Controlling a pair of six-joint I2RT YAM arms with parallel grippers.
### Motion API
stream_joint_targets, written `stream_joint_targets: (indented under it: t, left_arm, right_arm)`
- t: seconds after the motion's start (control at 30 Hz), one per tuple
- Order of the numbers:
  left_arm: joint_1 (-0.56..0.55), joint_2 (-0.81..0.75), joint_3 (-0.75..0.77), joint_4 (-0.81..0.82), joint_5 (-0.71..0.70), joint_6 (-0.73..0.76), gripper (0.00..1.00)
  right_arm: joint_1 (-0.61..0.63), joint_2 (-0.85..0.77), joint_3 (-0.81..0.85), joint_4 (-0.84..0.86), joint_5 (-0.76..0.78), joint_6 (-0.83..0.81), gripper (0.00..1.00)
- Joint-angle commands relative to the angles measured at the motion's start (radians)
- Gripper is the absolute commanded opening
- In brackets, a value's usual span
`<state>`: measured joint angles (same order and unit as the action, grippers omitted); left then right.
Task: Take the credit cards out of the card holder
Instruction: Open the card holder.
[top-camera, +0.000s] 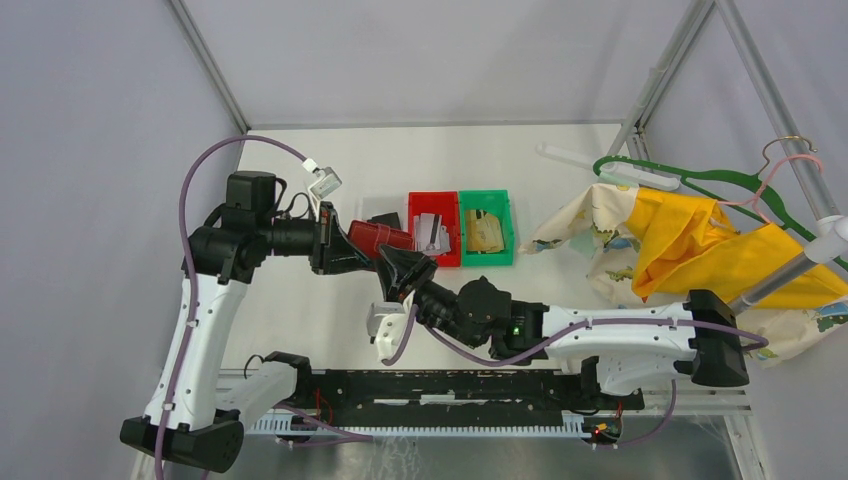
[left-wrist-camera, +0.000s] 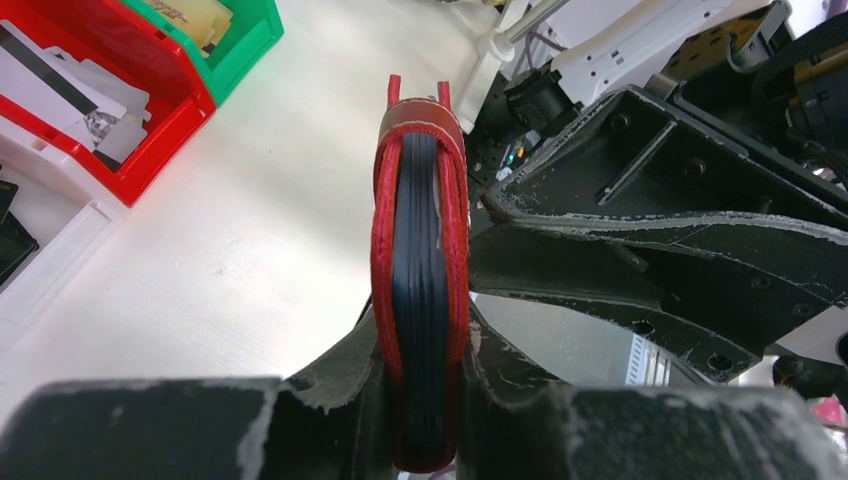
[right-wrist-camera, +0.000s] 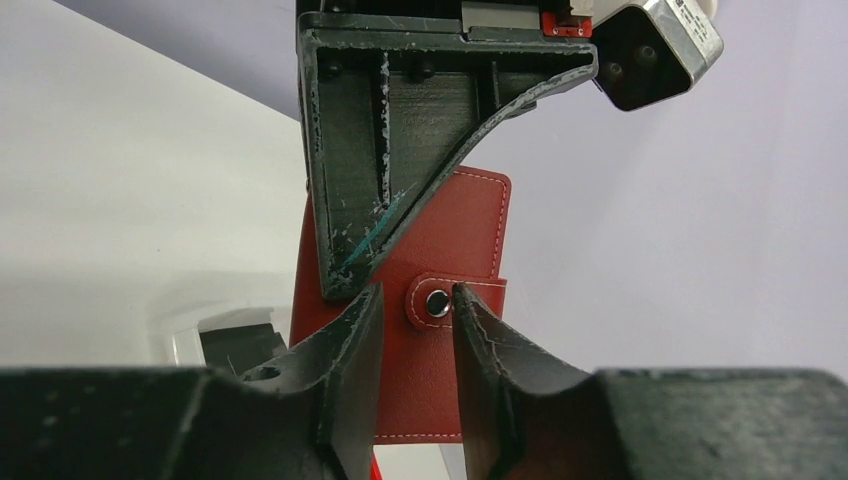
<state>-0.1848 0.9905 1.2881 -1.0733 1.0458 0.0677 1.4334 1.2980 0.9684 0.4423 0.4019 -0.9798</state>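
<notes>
With the left gripper (left-wrist-camera: 425, 420) clamped on the closed card holder (left-wrist-camera: 420, 250), edge-up at mid-frame, the right gripper (right-wrist-camera: 415, 315), jaws narrow astride the clasp tab (right-wrist-camera: 437, 300), should pinch only that tab and peel it squarely off its snap.

Base of card holder (left-wrist-camera: 420, 260) buried in left gripper (left-wrist-camera: 420, 385); green bin (top-camera: 486, 196) contents indistinct

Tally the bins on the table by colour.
red bin: 1
green bin: 1
white bin: 1
Total: 3
</notes>
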Motion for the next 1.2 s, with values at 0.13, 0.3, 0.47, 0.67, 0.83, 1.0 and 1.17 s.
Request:
stream_joint_targets:
  t: [0.13, 0.3, 0.47, 0.67, 0.83, 1.0, 1.17]
  left_arm:
    - [-0.007, 0.001, 0.062, -0.082, 0.132, 0.096, 0.02]
    - [-0.007, 0.009, 0.073, -0.111, 0.15, 0.113, 0.02]
    - [-0.007, 0.017, 0.09, -0.148, 0.158, 0.144, 0.02]
    - [-0.008, 0.019, 0.111, -0.18, 0.16, 0.175, 0.02]
    - [-0.008, 0.023, 0.118, -0.183, 0.165, 0.18, 0.02]
    - [-0.007, 0.022, 0.122, -0.241, 0.163, 0.244, 0.02]
    - [-0.007, 0.017, 0.127, -0.284, 0.163, 0.29, 0.02]
  right_arm:
    - [-0.02, 0.023, 0.056, 0.084, 0.043, -0.014, 0.31]
    - [-0.021, 0.052, 0.065, 0.09, 0.065, -0.024, 0.19]
    - [-0.021, 0.083, 0.059, 0.132, 0.137, -0.066, 0.0]
    - [-0.02, 0.065, -0.001, 0.256, 0.225, -0.091, 0.0]
    - [-0.021, 0.046, -0.032, 0.321, 0.235, -0.095, 0.0]
    - [-0.04, 0.027, -0.014, 0.37, 0.222, -0.035, 0.0]
    - [-0.093, -0.006, 0.022, 0.319, 0.158, 0.077, 0.0]
